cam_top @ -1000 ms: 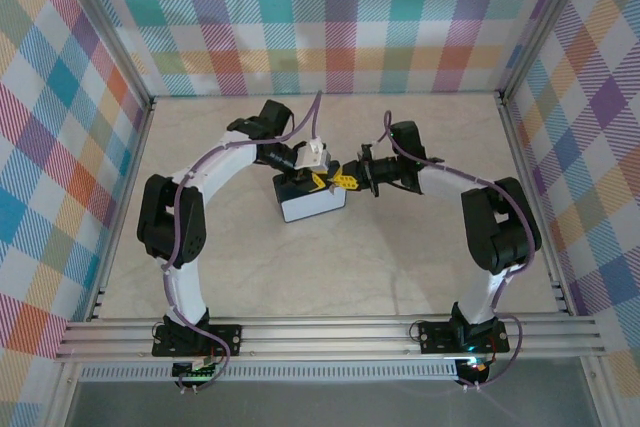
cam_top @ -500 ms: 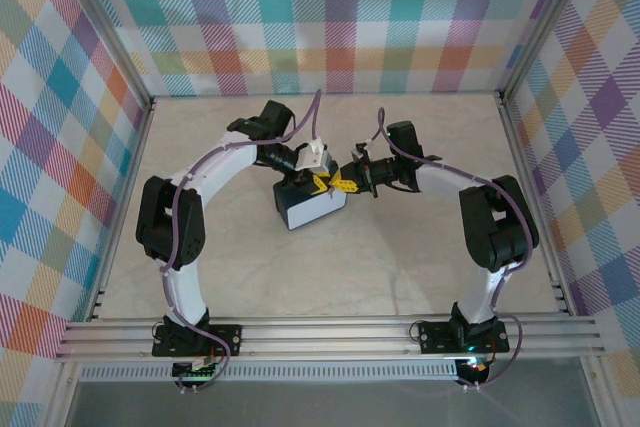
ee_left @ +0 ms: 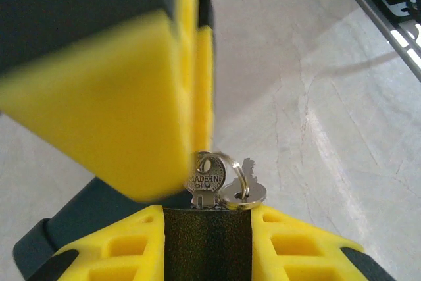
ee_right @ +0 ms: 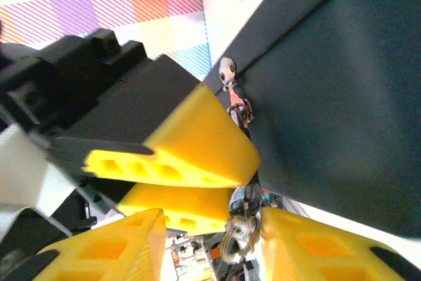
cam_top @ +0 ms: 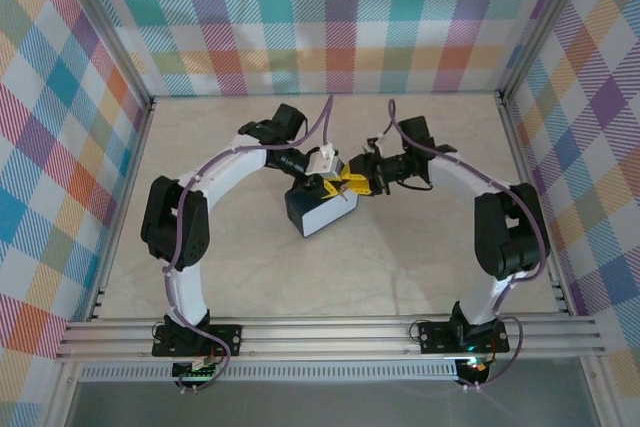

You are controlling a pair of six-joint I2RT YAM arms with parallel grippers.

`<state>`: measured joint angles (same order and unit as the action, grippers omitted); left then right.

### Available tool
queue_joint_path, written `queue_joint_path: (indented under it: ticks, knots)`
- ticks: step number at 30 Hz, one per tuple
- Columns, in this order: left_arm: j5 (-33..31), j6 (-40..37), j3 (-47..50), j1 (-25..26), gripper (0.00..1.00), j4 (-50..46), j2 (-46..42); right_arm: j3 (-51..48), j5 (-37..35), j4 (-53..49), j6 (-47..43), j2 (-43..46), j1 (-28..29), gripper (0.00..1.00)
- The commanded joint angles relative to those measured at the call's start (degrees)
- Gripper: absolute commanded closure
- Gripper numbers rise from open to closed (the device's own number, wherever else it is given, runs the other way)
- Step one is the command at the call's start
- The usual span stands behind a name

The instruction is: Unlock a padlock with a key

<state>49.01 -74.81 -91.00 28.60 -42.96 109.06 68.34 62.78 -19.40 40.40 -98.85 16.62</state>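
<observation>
Left wrist view gives you the clearest read. Your left claw point(ee_left: 207, 218) is clamped on a dark block that I take to be the padlock point(ee_left: 207, 249). The key point(ee_left: 206, 179) stands blade-down at the block's top edge, apparently seated in it, with a ring and spare key point(ee_left: 243, 193) hanging beside it. That grip has not altered over the last second.

What has changed is your right claw point(ee_right: 212, 220). It was pinched shut a moment ago. In the right wrist view its fingers now stand apart, with the key and its ring loose in the gap, close to one finger. From the top external camera, both claws have also shifted a little toward your right side. The block in your left claw has swung round a little.

For the task, this means you have let go of the key. I cannot tell whether that marks a finished turn or a re-grip for another twist. Nothing here shows whether the lock has sprung, so treat it as not yet proven open.
</observation>
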Motion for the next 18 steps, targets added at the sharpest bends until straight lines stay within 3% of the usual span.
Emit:
queue_joint_path:
  ticks: [1, 3, 8, 13, 15, 18]
  knots:
    - [2.9, -1.5, -1.1, 0.4, 0.77, 0.5, 0.4, 4.1, -2.6, -13.4, -13.0, 3.3, -2.6, 0.57]
    - [2.0, -1.4, -1.3, 0.4, 0.77, 0.3, 0.5, 4.7, -4.9, -16.5, -16.9, 4.0, -2.7, 0.61]
    - [0.7, -1.1, -1.5, 0.4, 0.78, 0.1, 0.2, 1.8, -5.0, -10.6, -14.2, 5.8, -1.5, 0.74]
    - [1.3, -1.0, -2.1, 0.4, 0.78, -0.7, 0.0, 2.2, -12.4, -11.2, -19.0, 7.6, 2.8, 0.60]
    - [1.5, -1.2, -2.6, 0.3, 0.78, -2.0, 0.3, 1.4, -20.0, -12.8, -26.0, 10.0, 4.1, 0.60]
    - [1.8, -2.5, -4.7, 0.3, 0.78, -5.8, 1.5, -5.7, -29.0, -4.6, -32.7, 16.5, 4.2, 0.64]
